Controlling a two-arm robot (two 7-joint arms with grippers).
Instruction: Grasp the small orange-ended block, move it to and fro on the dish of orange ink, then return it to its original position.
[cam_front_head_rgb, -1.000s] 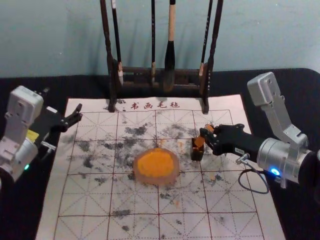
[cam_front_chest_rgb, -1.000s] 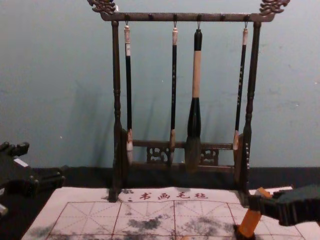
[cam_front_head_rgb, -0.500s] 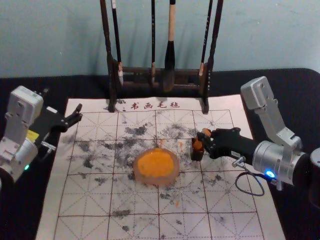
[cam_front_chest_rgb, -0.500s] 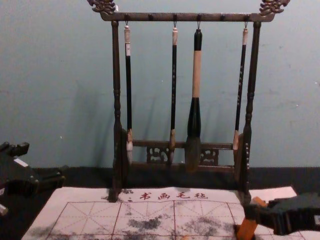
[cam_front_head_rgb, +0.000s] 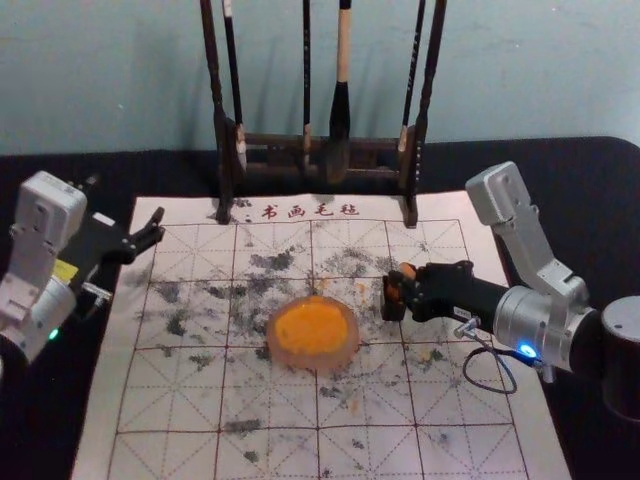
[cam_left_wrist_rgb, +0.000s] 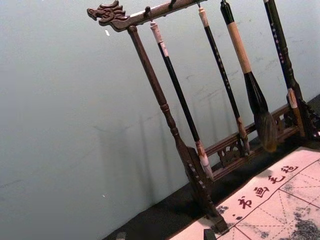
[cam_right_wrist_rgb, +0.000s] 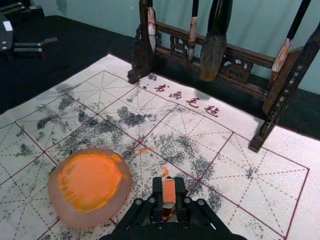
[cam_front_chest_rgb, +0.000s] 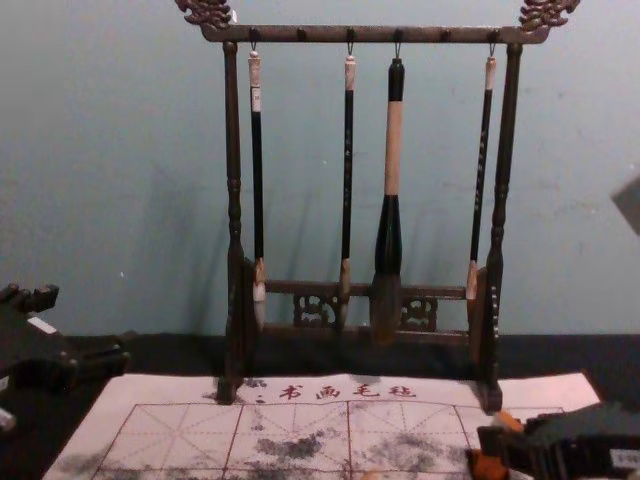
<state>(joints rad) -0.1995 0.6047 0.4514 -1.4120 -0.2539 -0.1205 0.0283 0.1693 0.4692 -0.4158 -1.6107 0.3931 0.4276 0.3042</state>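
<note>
Over by the mat's (cam_front_head_rgb: 270, 455) left edge: the left claw (cam_front_head_rgb: 157, 224), idling, its fingers spread apart.
Brush rack (cam_front_head_rgb: 221, 150): standing at the back, four brushes (cam_front_head_rgb: 341, 110) hanging from it.
Ink dish (cam_front_head_rgb: 349, 354): on the mat, in front of the rack, orange ink (cam_front_head_rgb: 311, 328) inside.
Dark little box (cam_front_head_rgb: 393, 311): just right of the dish, well within reach.
Orange-ended block (cam_right_wrist_rgb: 169, 191): upright-ish at that box, pinched firmly.
Right claw (cam_front_head_rgb: 404, 290): reaching in from the right, clamped on the block.
</note>
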